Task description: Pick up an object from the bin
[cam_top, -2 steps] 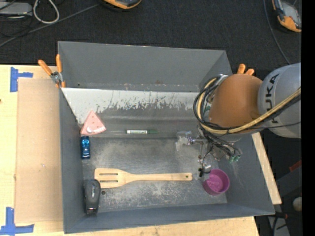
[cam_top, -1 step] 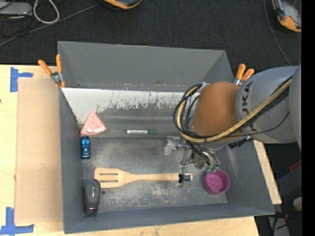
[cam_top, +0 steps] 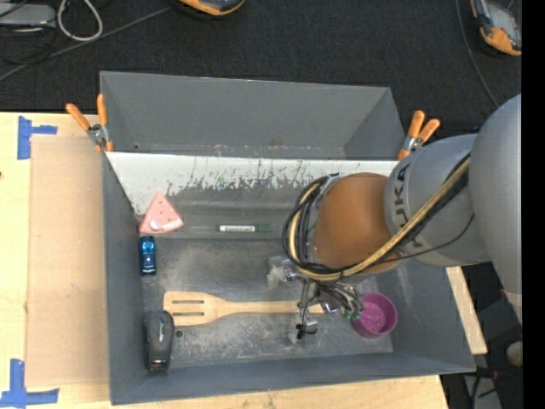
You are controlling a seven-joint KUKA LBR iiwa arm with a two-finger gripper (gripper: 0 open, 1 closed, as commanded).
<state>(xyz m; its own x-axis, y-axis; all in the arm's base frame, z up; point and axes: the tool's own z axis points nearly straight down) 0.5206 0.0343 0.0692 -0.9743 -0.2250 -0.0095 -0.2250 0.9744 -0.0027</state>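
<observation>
Orange wrist cover looms right of centre | hand low over handle end of wooden spatula, lower middle | handle runs left-right, head leftward | grip opening: cannot tell | purple cup just right

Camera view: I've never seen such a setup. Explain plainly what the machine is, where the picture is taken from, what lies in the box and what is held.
The picture looks down, somewhat from one side, into a grey metal bin. The big grey and orange shape entering from the right is a robot arm meant to lift one thing out. Its tip is low over the handle end of a wooden slotted spatula on the bin's floor; a purple cup sits just right of it. Farther left lie a pink wedge, a small blue toy car, a thin green-and-white stick and a dark object. Whether anything is held cannot be seen.
</observation>
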